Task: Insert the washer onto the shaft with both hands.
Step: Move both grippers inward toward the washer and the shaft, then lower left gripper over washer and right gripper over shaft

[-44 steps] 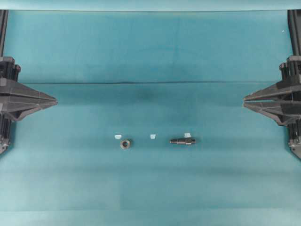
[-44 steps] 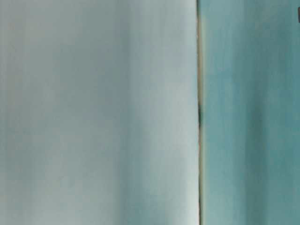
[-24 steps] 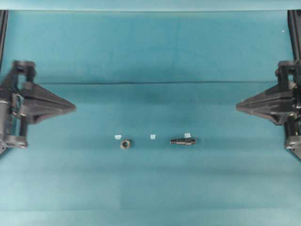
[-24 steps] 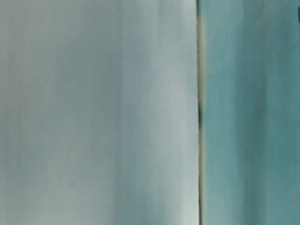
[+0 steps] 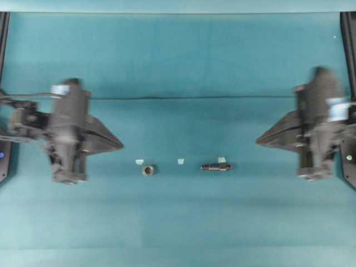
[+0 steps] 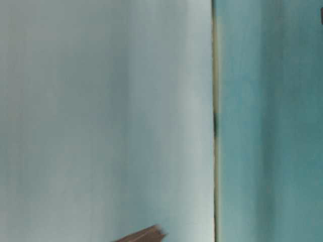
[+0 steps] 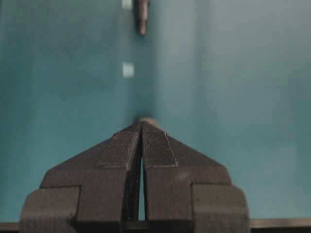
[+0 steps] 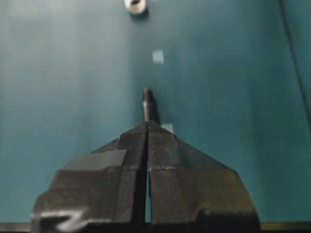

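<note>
The washer [image 5: 148,170], a small grey ring, lies flat on the teal cloth left of centre. To its right the dark stepped shaft [image 5: 216,166] lies on its side. My left gripper [image 5: 121,147] hovers left of the washer, shut and empty. In the left wrist view the left gripper [image 7: 141,124] points at the washer [image 7: 148,120], which just peeks past the tips; the shaft [image 7: 141,14] is farther off. My right gripper [image 5: 258,142] is right of the shaft, shut and empty. From the right wrist the right gripper [image 8: 147,124] lines up with the shaft [image 8: 148,104], the washer [image 8: 135,6] beyond.
Three small white tape bits [image 5: 139,162] [image 5: 181,161] [image 5: 222,159] lie by the parts. A crease [image 5: 178,98] crosses the cloth behind them. The table-level view is blurred; a dark pointed tip [image 6: 144,235] shows at its bottom edge.
Both arms have swung in from the table's side edges toward the middle, the left toward the washer, the right toward the shaft. Both grippers stay shut. The parts have not moved.
</note>
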Controlling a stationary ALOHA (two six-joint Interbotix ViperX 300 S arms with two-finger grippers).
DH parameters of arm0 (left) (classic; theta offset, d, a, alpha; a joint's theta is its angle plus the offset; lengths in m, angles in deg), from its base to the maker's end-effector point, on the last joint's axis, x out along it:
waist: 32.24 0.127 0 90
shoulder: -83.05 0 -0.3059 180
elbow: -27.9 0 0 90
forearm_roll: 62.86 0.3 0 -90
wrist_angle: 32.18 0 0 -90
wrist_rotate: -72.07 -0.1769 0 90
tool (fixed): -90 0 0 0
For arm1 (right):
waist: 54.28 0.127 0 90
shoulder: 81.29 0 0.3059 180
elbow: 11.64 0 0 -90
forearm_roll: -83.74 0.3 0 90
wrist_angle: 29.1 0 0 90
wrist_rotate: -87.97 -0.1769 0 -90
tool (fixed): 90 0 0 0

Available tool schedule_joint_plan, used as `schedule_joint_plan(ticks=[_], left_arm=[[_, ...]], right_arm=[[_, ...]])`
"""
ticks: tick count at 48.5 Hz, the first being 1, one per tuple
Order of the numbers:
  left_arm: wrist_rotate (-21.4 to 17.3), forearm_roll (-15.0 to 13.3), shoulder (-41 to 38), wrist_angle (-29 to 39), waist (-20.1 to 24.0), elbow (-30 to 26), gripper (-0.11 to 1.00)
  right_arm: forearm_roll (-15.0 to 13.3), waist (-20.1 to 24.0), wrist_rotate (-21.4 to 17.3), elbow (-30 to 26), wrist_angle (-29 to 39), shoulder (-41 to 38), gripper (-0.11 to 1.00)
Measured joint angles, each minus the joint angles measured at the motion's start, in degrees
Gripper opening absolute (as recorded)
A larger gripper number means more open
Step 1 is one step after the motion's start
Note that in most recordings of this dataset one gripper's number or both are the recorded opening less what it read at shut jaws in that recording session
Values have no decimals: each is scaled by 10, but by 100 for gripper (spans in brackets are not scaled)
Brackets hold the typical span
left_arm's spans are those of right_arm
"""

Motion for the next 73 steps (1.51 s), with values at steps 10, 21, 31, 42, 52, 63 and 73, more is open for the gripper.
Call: schedule_joint_plan(ticks=[10,21,31,42,52,63,73], left_arm=[[-6,1,-69,75,0,-54,2],[-7,2,-99,82,-6,-69,2],[-6,2,-110,83,-11,-74,3],[-4,1,-123,93,-11,-76,60],[-20,2,-150,108,-13,-76,95],[-39,1,-171,107,-18,-81,94],[-35,2,-201,83,-18,-86,94]], right_arm=[[-2,1,0,-65,76,-102,-10],[-14,4,15,-119,118,-184,-10],[-16,5,23,-139,120,-221,-8],[-16,5,25,-142,119,-236,18],[-17,6,25,-148,131,-266,76],[-25,8,25,-164,127,-297,96],[-26,9,25,-163,103,-318,96]])
